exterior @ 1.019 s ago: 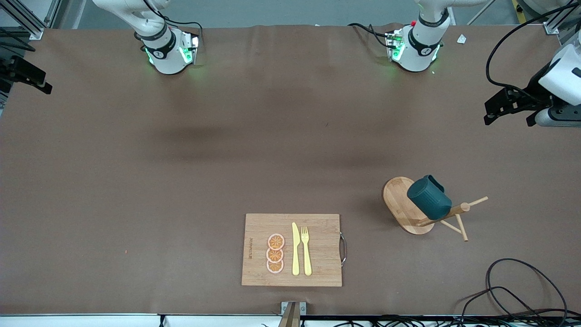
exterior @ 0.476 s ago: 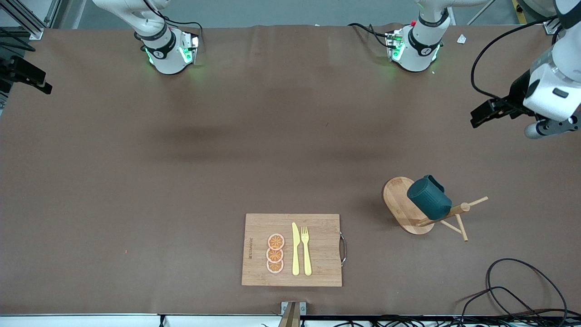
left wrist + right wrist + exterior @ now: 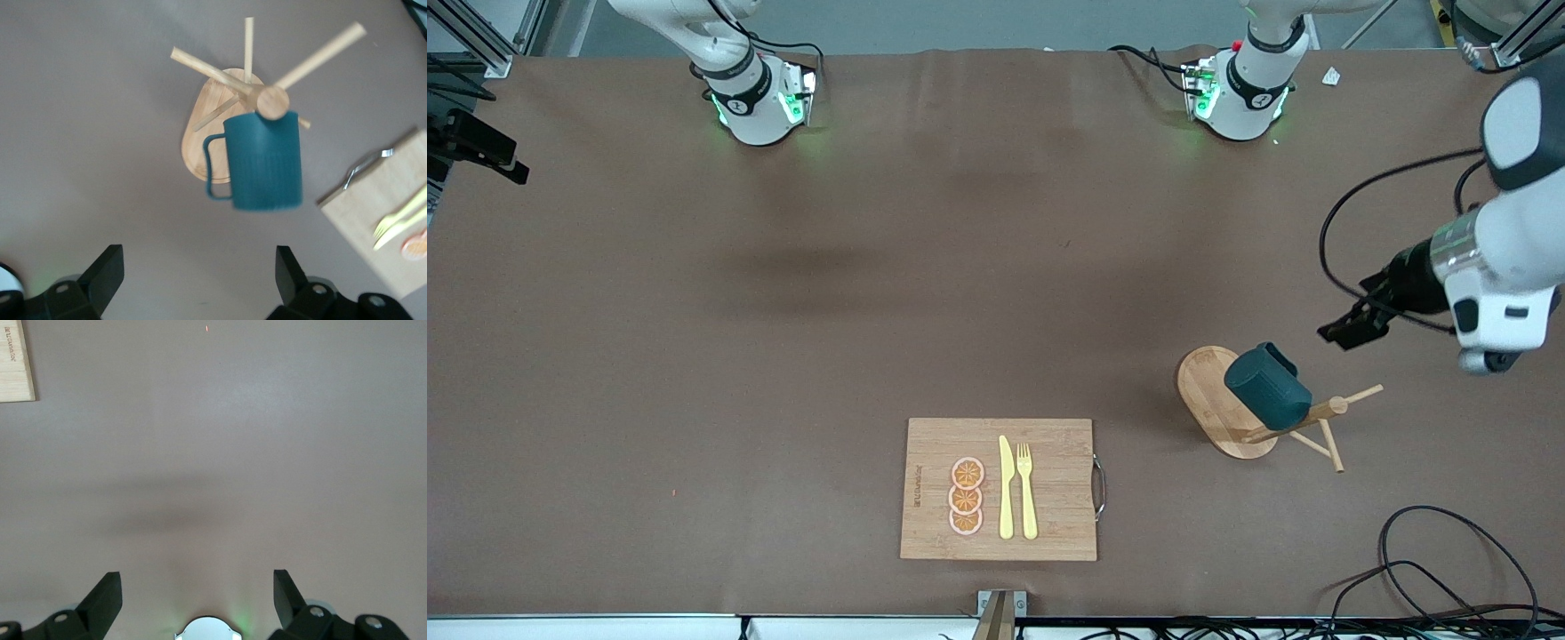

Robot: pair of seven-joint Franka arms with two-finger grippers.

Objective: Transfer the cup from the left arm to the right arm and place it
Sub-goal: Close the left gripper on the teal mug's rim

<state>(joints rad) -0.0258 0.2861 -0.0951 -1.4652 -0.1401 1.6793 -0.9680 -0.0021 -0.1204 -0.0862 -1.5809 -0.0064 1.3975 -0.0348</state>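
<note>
The dark teal ribbed cup [image 3: 1267,387] sits with its mouth over a peg of a wooden mug tree [image 3: 1205,391], toward the left arm's end of the table. In the left wrist view the cup [image 3: 263,160] sits on the tree [image 3: 200,140], apart from the fingers. My left gripper [image 3: 1347,331] is open and empty in the air beside the tree, a short way from the cup; it also shows in its wrist view [image 3: 200,267]. My right gripper [image 3: 197,590] is open and empty, waiting high over the bare table by its own base. It shows at the left edge of the front view.
A wooden cutting board [image 3: 1049,444] with a yellow knife, a yellow fork and three orange slices lies near the table's front edge; its corners show in the wrist views [image 3: 373,200] [image 3: 17,360]. Loose black cables [image 3: 1449,569] lie at the front corner by the left arm's end.
My left gripper has swung from the table's edge at the left arm's end toward the mug tree and now hangs beside the cup. The cup and the right arm have not moved.
</note>
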